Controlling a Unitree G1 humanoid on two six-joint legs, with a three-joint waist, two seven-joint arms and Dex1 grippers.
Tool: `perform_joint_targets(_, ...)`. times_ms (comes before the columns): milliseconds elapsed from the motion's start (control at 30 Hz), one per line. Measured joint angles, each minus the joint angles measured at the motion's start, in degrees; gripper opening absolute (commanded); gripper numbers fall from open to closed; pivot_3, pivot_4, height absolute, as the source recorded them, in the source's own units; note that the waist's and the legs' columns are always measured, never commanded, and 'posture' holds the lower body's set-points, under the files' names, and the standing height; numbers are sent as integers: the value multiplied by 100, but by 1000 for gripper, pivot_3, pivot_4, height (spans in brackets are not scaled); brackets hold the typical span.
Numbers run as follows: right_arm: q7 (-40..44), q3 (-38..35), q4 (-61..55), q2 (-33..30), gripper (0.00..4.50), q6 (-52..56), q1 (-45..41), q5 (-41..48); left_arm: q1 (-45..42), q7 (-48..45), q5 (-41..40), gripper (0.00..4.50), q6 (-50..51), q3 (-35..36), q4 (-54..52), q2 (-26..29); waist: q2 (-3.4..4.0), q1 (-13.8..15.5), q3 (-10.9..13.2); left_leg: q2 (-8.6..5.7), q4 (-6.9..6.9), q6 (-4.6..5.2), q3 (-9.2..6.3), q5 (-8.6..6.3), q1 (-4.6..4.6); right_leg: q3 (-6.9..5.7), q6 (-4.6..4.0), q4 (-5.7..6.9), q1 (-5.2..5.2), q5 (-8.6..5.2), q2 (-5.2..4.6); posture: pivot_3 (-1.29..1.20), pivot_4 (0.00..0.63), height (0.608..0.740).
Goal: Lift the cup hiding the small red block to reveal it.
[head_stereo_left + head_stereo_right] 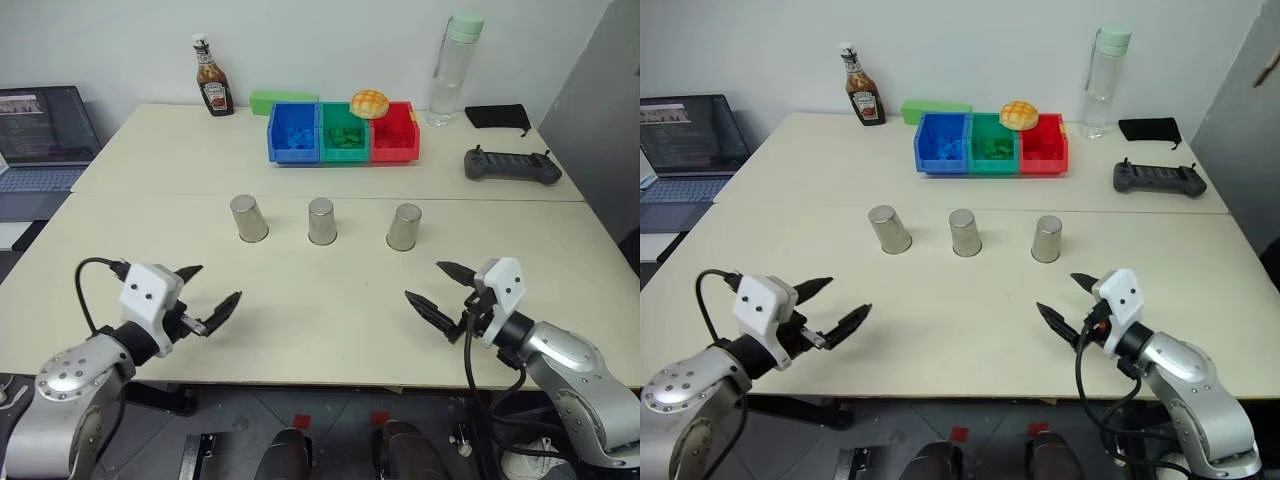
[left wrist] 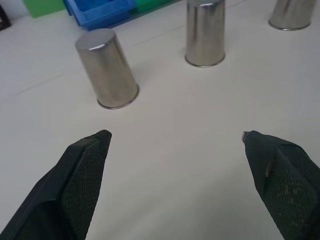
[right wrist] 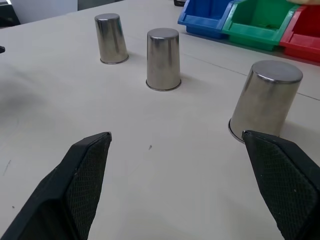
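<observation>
1. With both grippers hanging spread and empty above the near edge of the pale cream surface (image 1: 300,330), left gripper (image 1: 204,300) and right gripper (image 1: 432,290) well short of the row, nothing held yet. Risk of picking wrong: three small shiny silver metal tumblers, upside down and alike, left cup (image 1: 248,218), middle cup (image 1: 321,221), right cup (image 1: 404,227), with nothing to tell which hides the tiny red studded block. Block itself out of sight, presumably under one of them.

2. Could topple a cup on approach if one finger clips the tapered wall before the other arrives; smooth metal, light, likely to skid across the surface and drag or scatter the block beneath.

3. Could slip out of the grasp on lifting: narrowing shape and polished sides offer little hold, so a pinch too high near the closed base may squeeze the cup downward and free.

4. Could knock a neighbour when reaching for the middle cup, since wide-spread fingers must pass between cups standing near each other.

5. Overreach less likely to matter: blue, green and red plastic storage bins (image 1: 343,135), brown sauce bottle (image 1: 212,80) and black handheld controller (image 1: 511,165) well apart, behind the row.
</observation>
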Motion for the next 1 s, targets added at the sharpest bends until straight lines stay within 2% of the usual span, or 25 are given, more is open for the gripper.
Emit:
perform_joint_targets(133,-17,1,0,9,4459,22,-30,36,-172,48,-51,4500,85,1,62,-7,0,1,0,-1,0,0,2,0,-3,2,0,-4,-1,0,-5,0,150,740)
perform_joint_targets(300,149,85,-337,-161,4459,418,-330,437,-1381,151,182,4500,75,-172,1253,95,2,11,4,-5,3,0,0,1,0,-15,1,5,2,1,9,0,150,740)
perform_joint_targets(533,628,214,-617,-577,4459,869,-660,1062,-2415,216,493,4500,106,-790,2288,67,-5,0,7,-10,2,0,6,0,-4,-11,-5,-2,-4,5,3,0,150,740)
perform_joint_targets(800,754,366,-494,-706,4459,730,-687,893,-3047,102,786,4500,-138,-1138,3176,17,-5,-4,7,-10,13,-1,2,1,-58,-15,-27,6,-53,19,0,0,150,740)
perform_joint_targets(1000,767,444,-462,-652,4459,618,-690,780,-3390,-14,864,4500,-299,-1299,3611,-151,-6,-1,7,-15,18,-1,-2,1,-68,-20,-26,6,-53,19,-4,0,150,740)
